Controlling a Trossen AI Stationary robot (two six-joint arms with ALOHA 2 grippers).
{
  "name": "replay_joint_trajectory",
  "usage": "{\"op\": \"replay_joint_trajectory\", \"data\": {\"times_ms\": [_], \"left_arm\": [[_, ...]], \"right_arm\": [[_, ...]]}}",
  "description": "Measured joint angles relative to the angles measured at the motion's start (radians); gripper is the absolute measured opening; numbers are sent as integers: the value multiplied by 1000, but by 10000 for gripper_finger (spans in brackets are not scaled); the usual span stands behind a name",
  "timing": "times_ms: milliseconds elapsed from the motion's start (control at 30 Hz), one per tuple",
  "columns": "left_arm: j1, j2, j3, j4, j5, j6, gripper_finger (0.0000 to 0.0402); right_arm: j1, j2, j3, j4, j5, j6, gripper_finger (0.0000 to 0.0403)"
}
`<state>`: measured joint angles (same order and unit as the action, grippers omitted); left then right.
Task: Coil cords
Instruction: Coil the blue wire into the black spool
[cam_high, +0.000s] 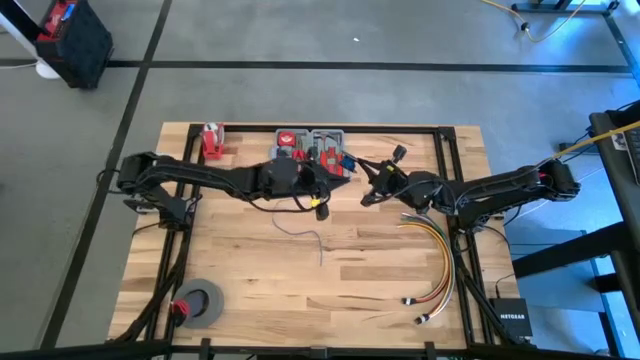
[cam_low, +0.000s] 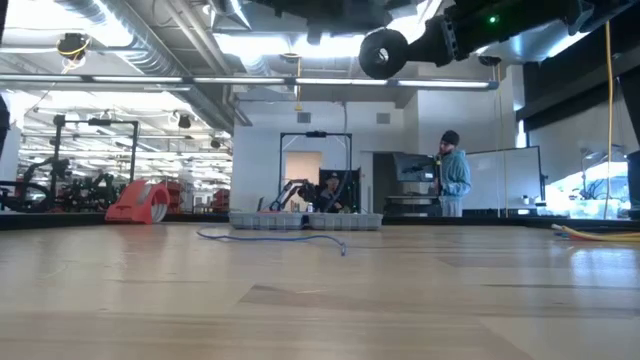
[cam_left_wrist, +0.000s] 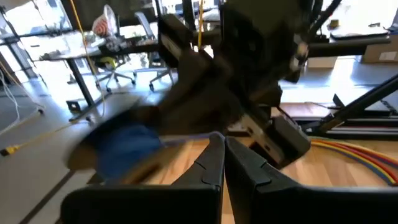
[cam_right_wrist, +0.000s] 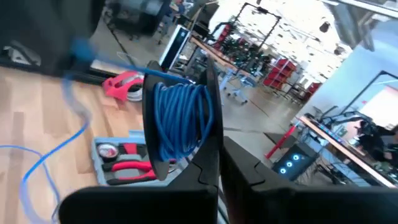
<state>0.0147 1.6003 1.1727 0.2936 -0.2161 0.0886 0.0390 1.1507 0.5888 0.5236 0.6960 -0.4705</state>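
Wooden counter (cam_high: 260, 280) carries: grey tool tray (cam_high: 312, 150) at far edge, red tape dispenser (cam_high: 211, 141) beside it, grey tape roll (cam_high: 198, 303) near corner, yellow-orange-red cable bundle (cam_high: 440, 262) right, thin cord (cam_high: 305, 236) mid-counter.

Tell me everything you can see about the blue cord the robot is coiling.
The blue cord is very thin, flexible wire. Much of it is already wound into a tight coil of several loops, clamped by the shut right gripper above the table. A loose tail hangs from the coil and trails across the wooden table, lying in a wavy line near the grey tool tray. The shut left gripper pinches the strand close beside the right one.
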Motion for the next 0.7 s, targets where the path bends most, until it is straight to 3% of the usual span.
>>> {"op": "replay_joint_trajectory", "data": {"times_ms": [300,700], "left_arm": [[10,112,1,185,3,-5,0],[35,155,7,164,0,103,0]], "right_arm": [[0,-1,0,37,-99,55,5],[36,-51,-5,104,-149,146,5]]}}
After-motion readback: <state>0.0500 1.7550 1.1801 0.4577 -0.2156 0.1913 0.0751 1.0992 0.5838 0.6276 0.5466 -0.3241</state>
